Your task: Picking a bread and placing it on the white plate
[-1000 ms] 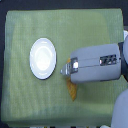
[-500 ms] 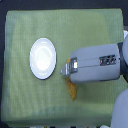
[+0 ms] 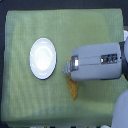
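The white plate (image 3: 43,58) lies empty on the green cloth, in the exterior view's left half. The bread (image 3: 73,90) is orange and lies just to the plate's right. Only its lower end and a sliver near the gripper's tip show from under the arm. My gripper (image 3: 67,70) comes in from the exterior view's right and sits directly over the bread, its grey body covering most of it. The fingers are hidden from this angle, so I cannot tell whether they hold the bread.
A green cloth (image 3: 30,105) covers the table, with dark floor beyond its edges. The bulky grey forearm (image 3: 100,67) and a white arm section (image 3: 120,112) fill the exterior view's right side.
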Robot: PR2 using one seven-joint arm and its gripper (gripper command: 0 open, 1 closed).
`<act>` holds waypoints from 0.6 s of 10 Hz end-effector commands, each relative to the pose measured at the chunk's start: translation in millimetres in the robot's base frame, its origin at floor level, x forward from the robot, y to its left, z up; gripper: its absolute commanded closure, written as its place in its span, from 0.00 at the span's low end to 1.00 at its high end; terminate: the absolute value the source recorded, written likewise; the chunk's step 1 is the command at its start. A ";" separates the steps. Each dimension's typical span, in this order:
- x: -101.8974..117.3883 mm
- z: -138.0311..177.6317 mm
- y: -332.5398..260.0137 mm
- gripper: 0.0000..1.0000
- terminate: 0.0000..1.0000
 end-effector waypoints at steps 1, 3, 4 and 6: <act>17.6 5.0 -0.6 1.00 0.00; 19.5 4.7 -0.3 1.00 0.00; 19.5 5.3 -0.5 1.00 0.00; 21.4 6.7 -2.0 1.00 0.00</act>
